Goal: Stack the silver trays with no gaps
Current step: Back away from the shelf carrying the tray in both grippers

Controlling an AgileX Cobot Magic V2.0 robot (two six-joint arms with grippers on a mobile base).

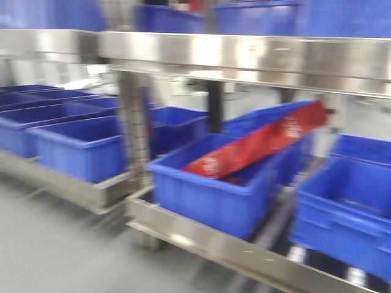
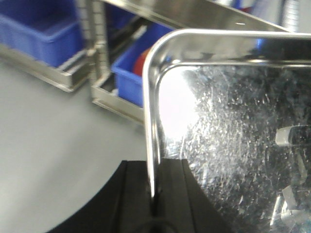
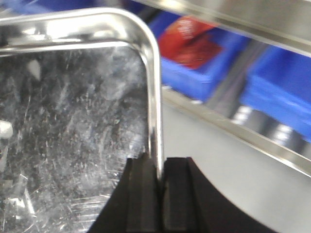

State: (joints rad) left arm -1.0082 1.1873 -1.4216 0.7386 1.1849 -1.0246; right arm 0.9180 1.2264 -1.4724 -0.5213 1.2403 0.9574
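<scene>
Tray [image 2: 233,145]: in the air, near the shelf [image 1: 244,58] and over the grey floor [image 2: 43,145]; the front view does not show it.
Left gripper [image 2: 155,196]: closed tight on the left rim; the thin edge stands between its black fingers.
Right gripper [image 3: 160,191]: closed tight on the right rim of the tray [image 3: 73,121].
Direction: the far rim, with its rounded corners, points to the shelf; the scratched flat face looks at both wrist cameras.
Long axis: I cannot tell, only the far corners show.
Bins [image 1: 208,189]: blue, in a row on the shelf; a red bag [image 1: 263,143] lies tilted in the middle one.
</scene>
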